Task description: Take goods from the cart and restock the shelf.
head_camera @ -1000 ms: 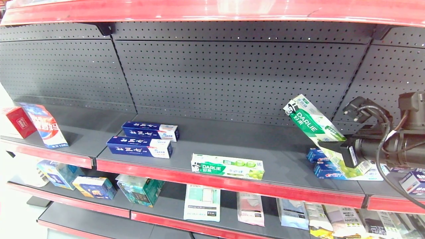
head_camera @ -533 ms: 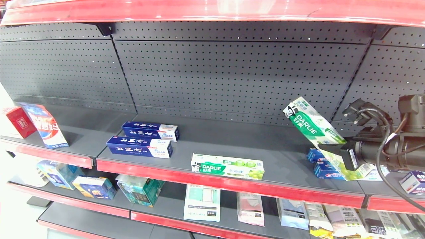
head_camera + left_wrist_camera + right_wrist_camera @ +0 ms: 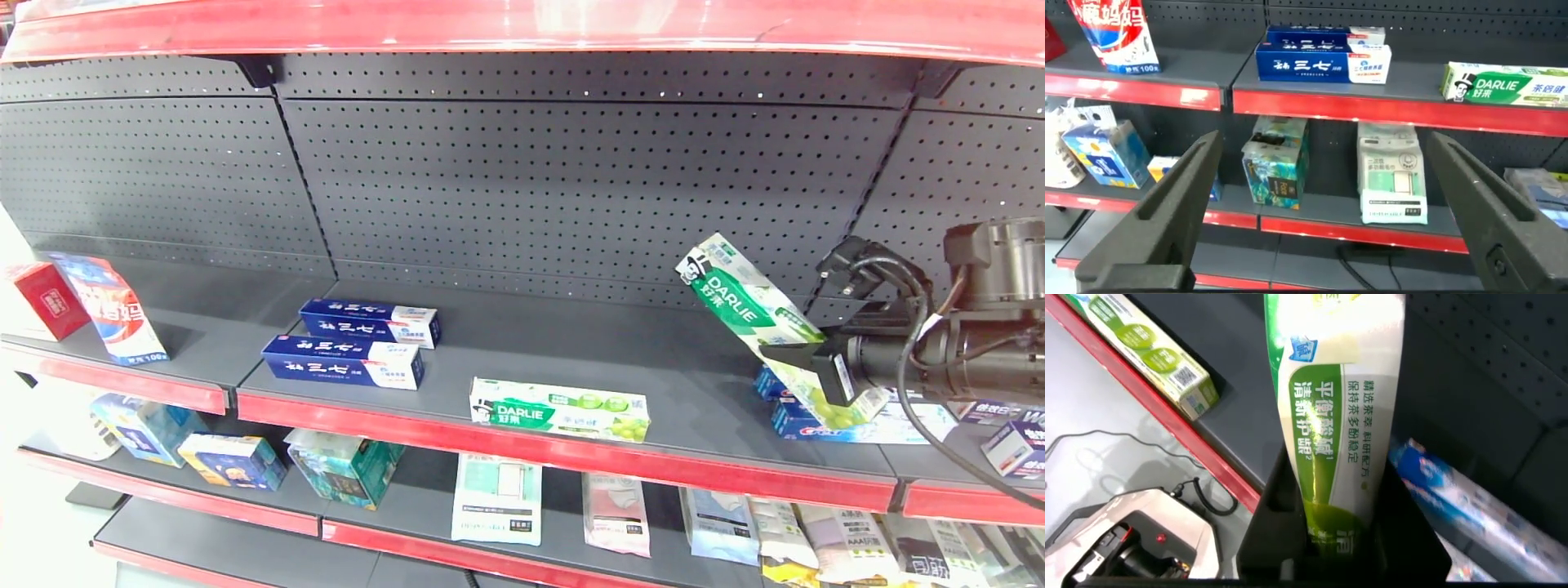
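Toothpaste box (image 3: 747, 306) held tilted over the right end of the shelf (image 3: 571, 343).
The right jaws were clamped on the lower end of the green-and-white box, keeping it slanted just above some blue toothpaste boxes (image 3: 804, 418) lying on the shelf. A matching green box (image 3: 559, 410) lay flat at the front edge, well apart to the left, with two dark-blue boxes (image 3: 343, 362) farther left. The left jaws stood spread wide, grasping nothing, facing the lower shelves (image 3: 1315, 224).
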Controlling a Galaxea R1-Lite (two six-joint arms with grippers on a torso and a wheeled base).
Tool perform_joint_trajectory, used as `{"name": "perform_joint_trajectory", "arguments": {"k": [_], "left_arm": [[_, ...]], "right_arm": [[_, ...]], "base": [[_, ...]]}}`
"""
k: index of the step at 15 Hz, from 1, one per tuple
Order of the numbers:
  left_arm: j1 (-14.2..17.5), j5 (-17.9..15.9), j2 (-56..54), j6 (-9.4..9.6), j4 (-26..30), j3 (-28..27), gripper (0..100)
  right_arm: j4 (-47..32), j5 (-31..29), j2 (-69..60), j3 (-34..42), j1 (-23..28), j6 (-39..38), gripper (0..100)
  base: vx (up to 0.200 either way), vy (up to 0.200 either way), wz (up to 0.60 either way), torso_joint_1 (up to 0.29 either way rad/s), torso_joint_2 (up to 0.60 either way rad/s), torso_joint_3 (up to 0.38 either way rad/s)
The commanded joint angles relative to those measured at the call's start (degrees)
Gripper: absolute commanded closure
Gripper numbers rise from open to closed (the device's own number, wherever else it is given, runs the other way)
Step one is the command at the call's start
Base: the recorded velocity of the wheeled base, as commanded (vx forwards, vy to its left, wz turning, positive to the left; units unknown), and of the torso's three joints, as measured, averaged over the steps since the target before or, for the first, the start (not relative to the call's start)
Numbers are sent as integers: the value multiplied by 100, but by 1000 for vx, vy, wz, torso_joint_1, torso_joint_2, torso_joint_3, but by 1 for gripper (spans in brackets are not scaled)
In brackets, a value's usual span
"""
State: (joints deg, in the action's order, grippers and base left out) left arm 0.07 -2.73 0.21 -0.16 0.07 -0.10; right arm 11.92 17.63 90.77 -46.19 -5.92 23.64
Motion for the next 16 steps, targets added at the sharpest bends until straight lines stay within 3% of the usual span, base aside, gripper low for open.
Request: {"name": "perform_joint_trajectory", "arguments": {"k": [1, 9, 13, 16], "left_arm": [[1, 1, -3, -2, 1, 1, 0], [1, 1, -3, -2, 1, 1, 0], [1, 1, -3, -2, 1, 1, 0], [1, 1, -3, -2, 1, 1, 0]], "right_arm": [[3, 65, 433, -197, -76, 9, 100], [680, 118, 1514, -610, -849, -61, 100], [680, 355, 1936, -1068, -831, 18, 100], [671, 760, 2041, -1331, -524, 334, 100]], "base": [[0, 0, 0, 0, 0, 0], [0, 0, 0, 0, 0, 0], [0, 0, 0, 0, 0, 0], [0, 0, 0, 0, 0, 0]]}}
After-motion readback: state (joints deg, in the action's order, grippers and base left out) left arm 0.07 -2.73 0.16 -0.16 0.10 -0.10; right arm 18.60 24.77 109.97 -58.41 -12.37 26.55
